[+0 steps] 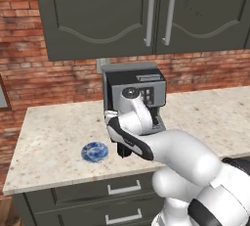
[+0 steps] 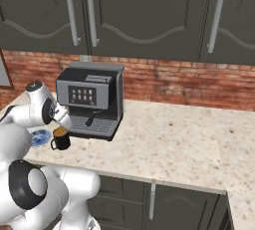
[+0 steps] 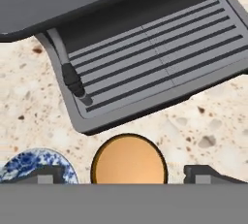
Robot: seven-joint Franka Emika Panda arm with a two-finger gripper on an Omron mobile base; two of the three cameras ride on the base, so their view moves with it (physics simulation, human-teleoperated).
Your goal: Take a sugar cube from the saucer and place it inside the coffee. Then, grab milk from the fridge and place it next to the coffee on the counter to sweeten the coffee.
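You have the coffee as your landmark: the small black cup stands on the counter just in front of the coffee machine, close to the edge of its ridged drip tray, with a narrow strip of bare stone between them. Your gripper hangs directly above the cup with its jaws spread wide and released, one dark fingertip on each side of the rim and nothing between them. Looking straight down, you see the cup filled with a smooth, light brown surface; you cannot tell from it whether the sugar cube is inside, since no lump shows on top. The saucer lies flat just beside the coffee, on the side away from the long open stretch of counter, and its blue-and-white face looks bare. In the right base view the cup's handle points toward the saucer. Beyond the coffee, past the machine, the stone top runs wide and clear toward the far corner, giving you plenty of room to move there. On the saucer side there is also open stone up to the brick wall. The counter's front edge passes near the cup, above the drawers, and the dark upper cabinets hang over the machine.
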